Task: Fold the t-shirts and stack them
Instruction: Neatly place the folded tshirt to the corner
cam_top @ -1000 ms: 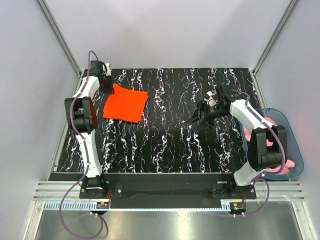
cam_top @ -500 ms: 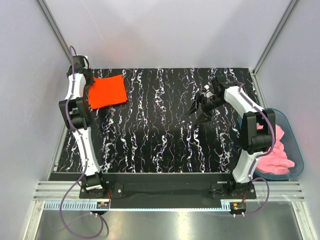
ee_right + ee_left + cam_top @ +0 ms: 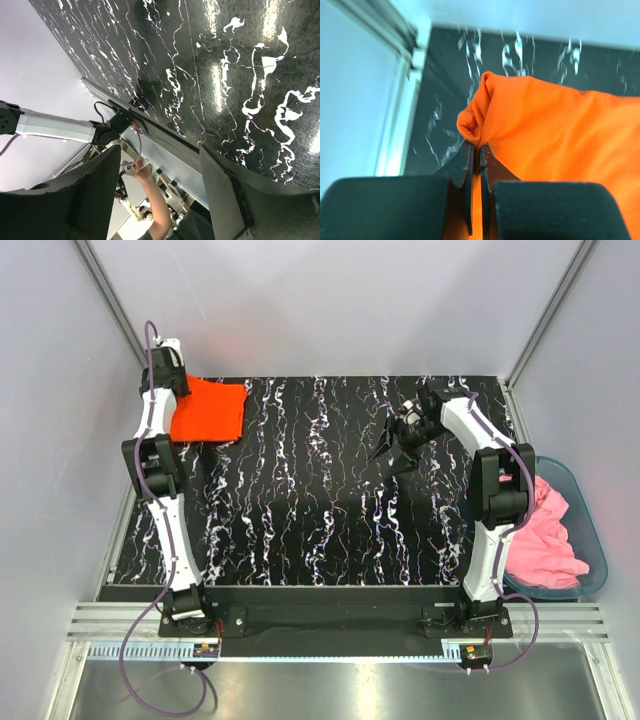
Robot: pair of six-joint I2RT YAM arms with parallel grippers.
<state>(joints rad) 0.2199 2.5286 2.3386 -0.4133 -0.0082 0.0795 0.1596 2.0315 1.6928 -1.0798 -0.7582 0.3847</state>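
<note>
Position of folded orange-red t-shirt [image 3: 210, 410] has shifted to bench [image 3: 320, 500] far-left corner, left gripper [image 3: 476, 150] jaws clamped on it; right gripper [image 3: 395, 450] jaws wide, empty; pink t-shirt [image 3: 550, 540] pending.

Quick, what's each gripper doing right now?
Left gripper: shut on the orange-red t-shirt, pinching a bunched edge.
Right gripper: open, holding nothing.
</note>
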